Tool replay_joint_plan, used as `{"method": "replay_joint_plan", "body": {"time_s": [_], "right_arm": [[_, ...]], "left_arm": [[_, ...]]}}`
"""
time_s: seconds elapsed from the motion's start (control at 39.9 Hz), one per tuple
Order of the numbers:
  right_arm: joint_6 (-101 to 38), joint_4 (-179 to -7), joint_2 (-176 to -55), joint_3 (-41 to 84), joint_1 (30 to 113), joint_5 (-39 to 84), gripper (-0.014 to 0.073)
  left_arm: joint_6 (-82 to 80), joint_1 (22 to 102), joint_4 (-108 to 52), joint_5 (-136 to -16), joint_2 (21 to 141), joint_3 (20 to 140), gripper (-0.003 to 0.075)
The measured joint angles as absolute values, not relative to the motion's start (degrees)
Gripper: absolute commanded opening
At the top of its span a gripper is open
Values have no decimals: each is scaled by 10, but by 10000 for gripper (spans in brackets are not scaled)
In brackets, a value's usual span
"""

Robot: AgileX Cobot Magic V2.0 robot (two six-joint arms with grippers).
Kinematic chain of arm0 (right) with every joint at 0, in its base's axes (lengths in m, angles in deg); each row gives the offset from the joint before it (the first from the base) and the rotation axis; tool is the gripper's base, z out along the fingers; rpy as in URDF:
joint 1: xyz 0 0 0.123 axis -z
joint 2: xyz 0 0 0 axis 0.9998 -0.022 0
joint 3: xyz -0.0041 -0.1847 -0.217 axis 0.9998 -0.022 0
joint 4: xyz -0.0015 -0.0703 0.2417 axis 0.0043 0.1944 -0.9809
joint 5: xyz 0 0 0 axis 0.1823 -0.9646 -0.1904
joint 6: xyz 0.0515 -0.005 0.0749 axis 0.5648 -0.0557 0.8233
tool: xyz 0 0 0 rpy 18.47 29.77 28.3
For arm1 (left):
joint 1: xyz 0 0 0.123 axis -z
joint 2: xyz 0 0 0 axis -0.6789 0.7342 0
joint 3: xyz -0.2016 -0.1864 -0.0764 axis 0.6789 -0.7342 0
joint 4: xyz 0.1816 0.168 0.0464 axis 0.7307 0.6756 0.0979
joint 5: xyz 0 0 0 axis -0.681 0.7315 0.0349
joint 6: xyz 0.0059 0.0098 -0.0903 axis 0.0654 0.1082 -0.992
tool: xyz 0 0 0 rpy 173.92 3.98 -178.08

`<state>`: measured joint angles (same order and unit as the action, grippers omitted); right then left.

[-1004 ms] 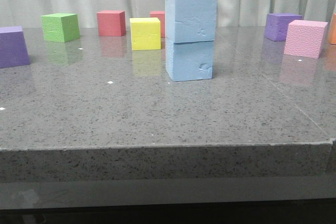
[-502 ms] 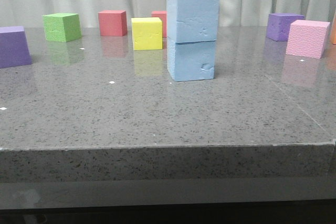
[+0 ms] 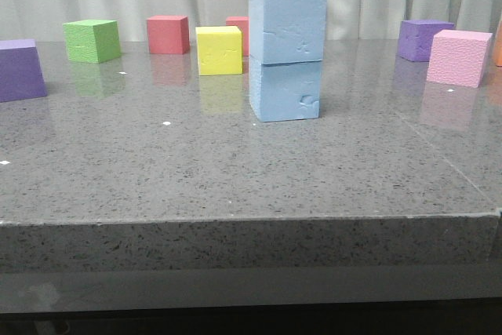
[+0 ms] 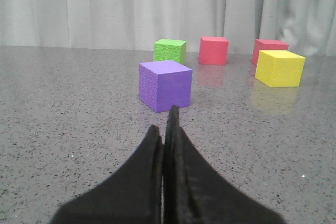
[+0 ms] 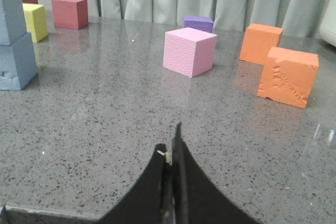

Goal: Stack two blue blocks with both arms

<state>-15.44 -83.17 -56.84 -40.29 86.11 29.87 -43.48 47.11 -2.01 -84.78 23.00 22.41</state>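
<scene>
**Two blue blocks stacked at centre frame**

Two blue blocks stood as one column just above the middle of the front view: the upper blue block [image 3: 287, 26] sat squarely on the lower blue block [image 3: 286, 90], faces nearly flush, with a chipped dent near the lower one's bottom right corner. The column rested on the grey speckled table [image 3: 235, 170], and nothing gripped it.

Just left of the stack sat a yellow cube [image 3: 219, 49], with two red cubes [image 3: 168, 34] behind it and a green cube [image 3: 92, 40] further left. A purple cube [image 3: 20, 69] lay at the left edge. To the right were a pink cube [image 3: 459, 57] and another purple cube [image 3: 424, 39].

Neither arm appeared in the front view. The left gripper [image 4: 167, 129] had its fingers pressed together, empty, low in the left wrist view. The right gripper [image 5: 170, 153] was likewise closed on nothing, with two orange cubes [image 5: 287, 76] at that view's right.
</scene>
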Motion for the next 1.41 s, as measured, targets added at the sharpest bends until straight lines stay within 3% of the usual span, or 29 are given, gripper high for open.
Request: {"method": "replay_joint_plan", "body": {"time_s": [1.41], "right_arm": [[-112,-842,-567,-404,875,330,-66]], "left_arm": [[-435,471,-20,-848,230,224,-19]]}}
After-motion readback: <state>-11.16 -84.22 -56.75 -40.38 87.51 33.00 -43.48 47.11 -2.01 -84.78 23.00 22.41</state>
